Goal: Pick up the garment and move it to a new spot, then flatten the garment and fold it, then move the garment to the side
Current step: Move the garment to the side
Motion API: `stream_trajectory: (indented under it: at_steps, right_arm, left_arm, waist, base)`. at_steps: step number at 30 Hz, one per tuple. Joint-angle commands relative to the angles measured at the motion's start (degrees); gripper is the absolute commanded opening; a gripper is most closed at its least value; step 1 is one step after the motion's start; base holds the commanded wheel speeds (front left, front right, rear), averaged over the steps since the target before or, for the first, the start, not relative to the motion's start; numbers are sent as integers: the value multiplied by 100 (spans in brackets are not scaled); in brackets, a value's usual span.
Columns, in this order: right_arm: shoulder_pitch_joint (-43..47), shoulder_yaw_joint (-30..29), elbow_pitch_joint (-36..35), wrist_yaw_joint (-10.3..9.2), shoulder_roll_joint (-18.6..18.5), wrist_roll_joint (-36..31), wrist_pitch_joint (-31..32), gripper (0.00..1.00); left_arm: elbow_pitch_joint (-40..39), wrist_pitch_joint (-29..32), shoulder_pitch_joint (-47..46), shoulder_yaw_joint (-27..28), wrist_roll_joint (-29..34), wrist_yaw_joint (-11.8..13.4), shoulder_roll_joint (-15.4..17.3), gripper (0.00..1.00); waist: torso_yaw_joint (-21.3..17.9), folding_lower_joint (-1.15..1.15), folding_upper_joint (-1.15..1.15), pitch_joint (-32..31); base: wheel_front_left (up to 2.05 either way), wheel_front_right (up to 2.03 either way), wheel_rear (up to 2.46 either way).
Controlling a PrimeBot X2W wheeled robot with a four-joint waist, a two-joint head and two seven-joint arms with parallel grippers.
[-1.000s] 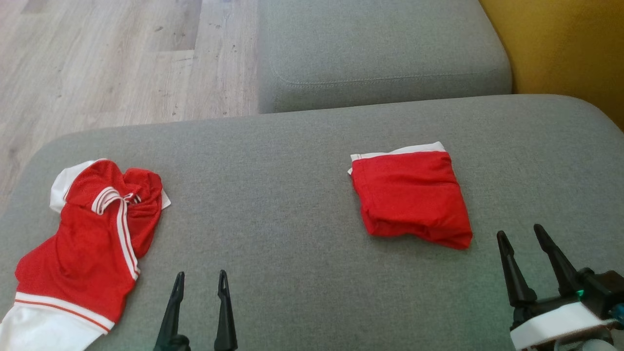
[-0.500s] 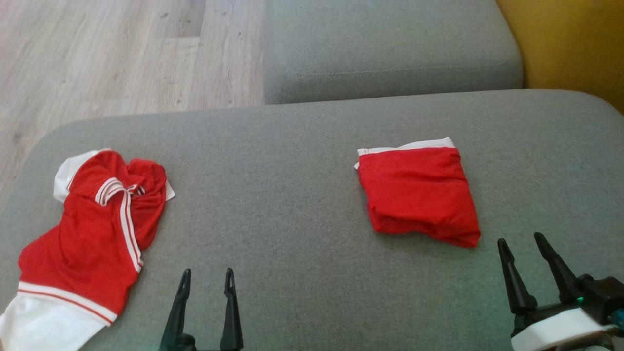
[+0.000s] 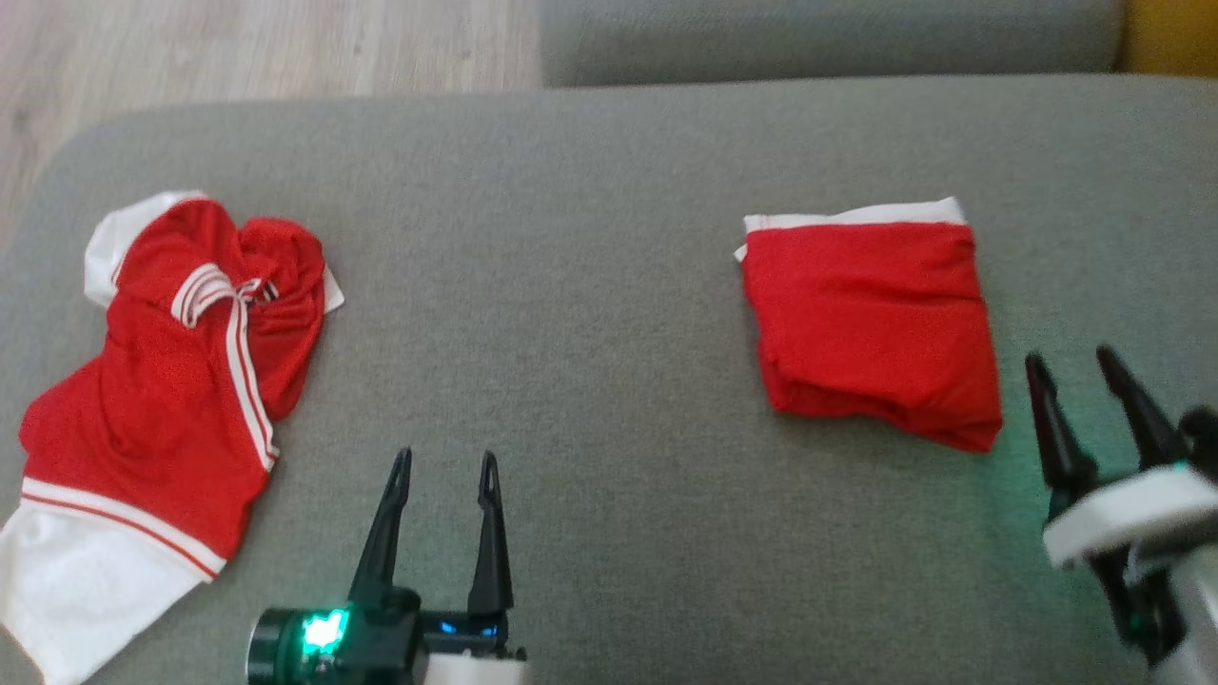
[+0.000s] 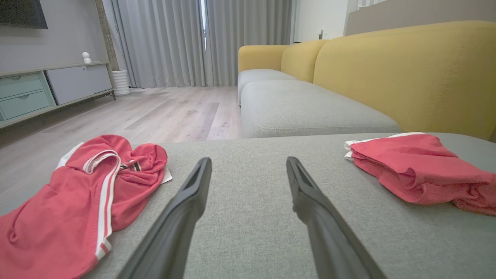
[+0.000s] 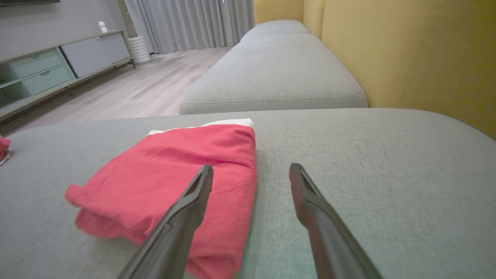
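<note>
A crumpled red garment (image 3: 162,400) with white stripes and a white hem lies at the left end of the grey seat cushion (image 3: 590,238); the left wrist view has this crumpled garment (image 4: 77,193) at its left. A folded red garment (image 3: 866,314) with a white edge lies to the right, also seen folded from the left wrist (image 4: 414,170) and the right wrist (image 5: 174,170). My left gripper (image 3: 443,459) stands open over bare cushion between them, its jaws (image 4: 248,159) empty. My right gripper (image 3: 1071,358) is open just right of the folded garment, hovering by its right edge (image 5: 252,166).
A second grey cushion (image 3: 828,38) lies beyond the seam at the back. Wooden floor (image 3: 238,48) drops off past the cushion's far left. The yellow backrest (image 5: 407,50) rises along the right side. A low cabinet (image 4: 38,89) stands across the room.
The head camera has tilted down, so the whole picture shifted. Both open grippers have reached a little farther forward over the cushion, the right one alongside the folded garment. Neither garment moved.
</note>
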Motion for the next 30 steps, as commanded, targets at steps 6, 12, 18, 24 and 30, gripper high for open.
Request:
stream_trajectory:
  at_steps: [6,12,18,24,30]
  right_arm:
    - [-803,270,389,39,-404,745,833,100]
    - [-1321,640,868,39,-612,1500,1704,100]
    - [-1581,1152,941,39,-702,2258,1973,9]
    - [-1897,1529,904,39,-1093,2460,1580,0]
    - [-2178,1835,851,39,-1904,2495,1338,0]
  left_arm:
    - [-76,-28,-518,-111,-28,188,-44,100]
    - [0,-28,-781,-295,-77,268,-44,100]
    - [43,-28,-945,-389,-143,334,-44,100]
    - [-24,-28,-1103,-395,-209,392,-44,100]
    - [-122,-28,-1310,-384,-186,373,-44,100]
  waist:
    - [142,-2,0,395]
    - [175,-2,0,605]
    - [151,-2,0,743]
    - [-55,-2,0,909]
    - [-435,-2,0,1247]
  base:
    - [0,0,0]
    - [0,0,0]
    - [0,0,0]
    - [0,0,0]
    - [0,0,0]
